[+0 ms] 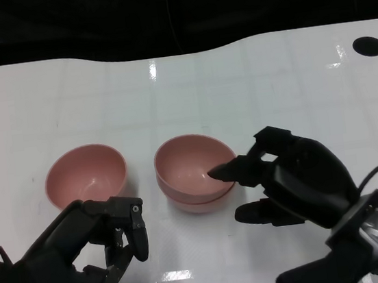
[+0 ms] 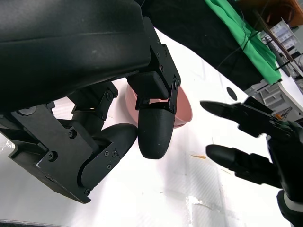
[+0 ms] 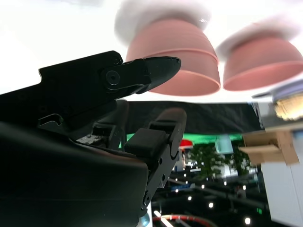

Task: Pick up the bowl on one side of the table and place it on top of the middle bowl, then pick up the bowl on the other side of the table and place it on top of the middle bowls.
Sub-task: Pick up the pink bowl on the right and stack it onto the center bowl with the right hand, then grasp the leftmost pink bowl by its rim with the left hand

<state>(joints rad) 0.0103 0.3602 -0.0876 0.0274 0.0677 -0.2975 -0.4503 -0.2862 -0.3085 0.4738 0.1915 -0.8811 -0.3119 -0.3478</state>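
Stacked pink bowls sit upright mid-table, mouths up, one nested in the other; the upper one's rim shows in full. A single pink bowl stands just left. The right hand, fingers apart, grasps nothing beside the stack. The left hand hangs closed near the single bowl.

The stacked bowls sit mid-counter, with the single bowl just to their left; a narrow strip of bare surface separates them. The right hand crowds the stack's right side, one fingertip over its rim. The left hand hangs just in front of the single bowl. Behind both bowls the counter lies open to its far edge.
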